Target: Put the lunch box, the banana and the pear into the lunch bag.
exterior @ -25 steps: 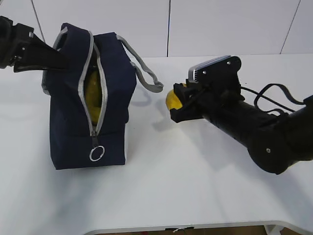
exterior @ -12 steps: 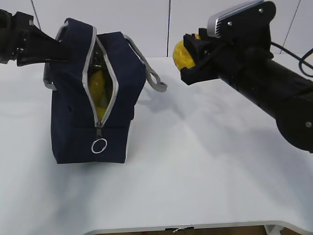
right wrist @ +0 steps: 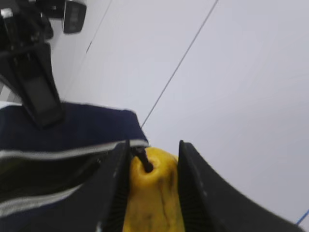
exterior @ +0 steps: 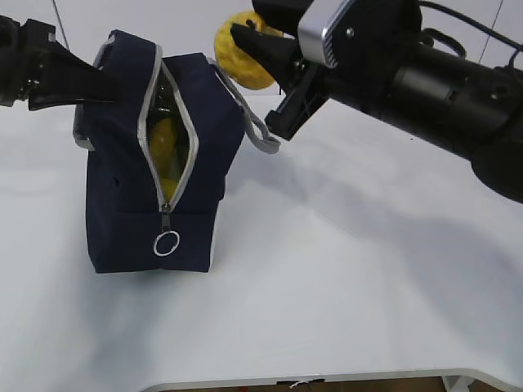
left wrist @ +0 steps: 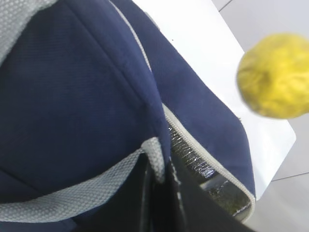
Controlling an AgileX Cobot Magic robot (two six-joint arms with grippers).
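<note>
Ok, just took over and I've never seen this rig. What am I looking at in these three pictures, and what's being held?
Two robot arms work at a white table. The wide picture comes from a camera facing the table; the other two come from cameras on each arm's wrist. The navy lunch bag stands on the table, its zipper open, something yellow showing inside. The left gripper pinches the bag's grey-trimmed top edge, holding it up. The right gripper is shut on the yellow pear, carried in the air beside the bag's top. The left wrist picture shows that pear as a blur.
</note>
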